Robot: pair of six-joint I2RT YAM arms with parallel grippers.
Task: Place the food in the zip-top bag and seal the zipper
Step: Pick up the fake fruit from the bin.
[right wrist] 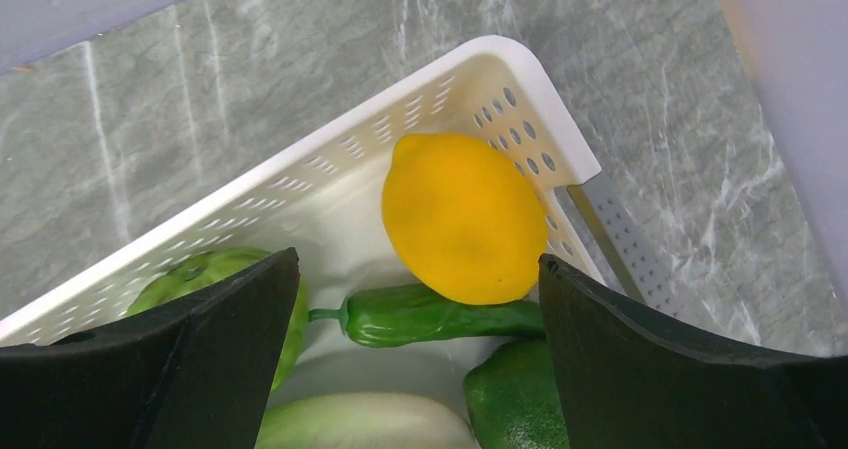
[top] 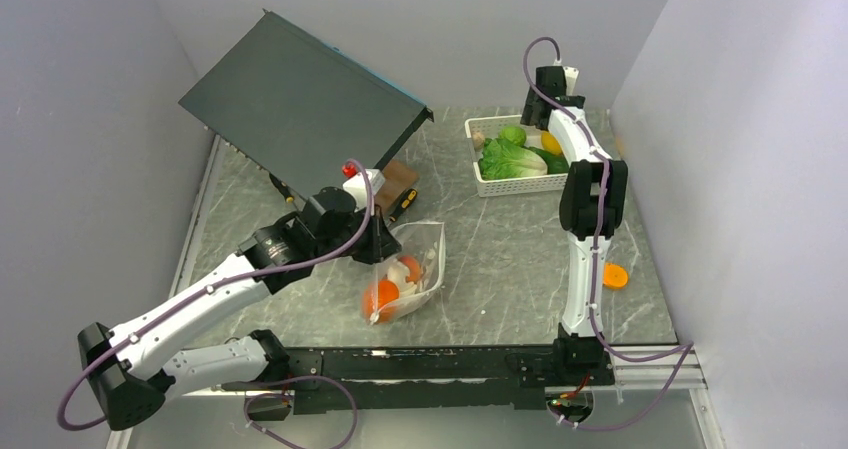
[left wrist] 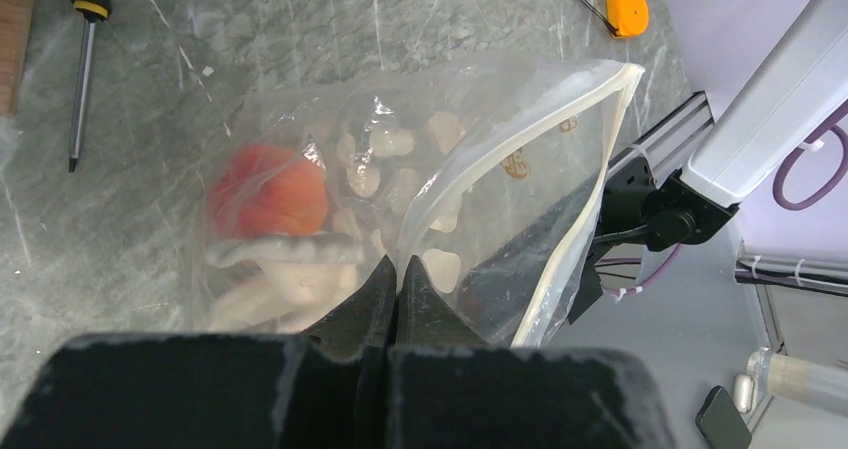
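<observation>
left fingers (left wrist: 352, 314) clamp the zip-top bag (left wrist: 480, 149); right fingers (right wrist: 200, 369) gape wide over the lemon (right wrist: 465, 219).

A yellow lemon (right wrist: 465, 219) sits in the corner of the white slotted basket (right wrist: 520, 79), and a slim green chili (right wrist: 430, 316) lies touching its underside. Left of the lemon is a rounded green piece (right wrist: 215, 274); below it are a darker green one (right wrist: 510, 394) and a pale leafy one (right wrist: 360, 424). The right gripper (right wrist: 418, 261) hangs with its fingers spread wide to either side of the lemon, touching nothing.

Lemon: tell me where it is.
The yellow lemon lies in a corner of the white basket at the far right of the table, against a green pepper, under the open right gripper in the right wrist view.
</observation>
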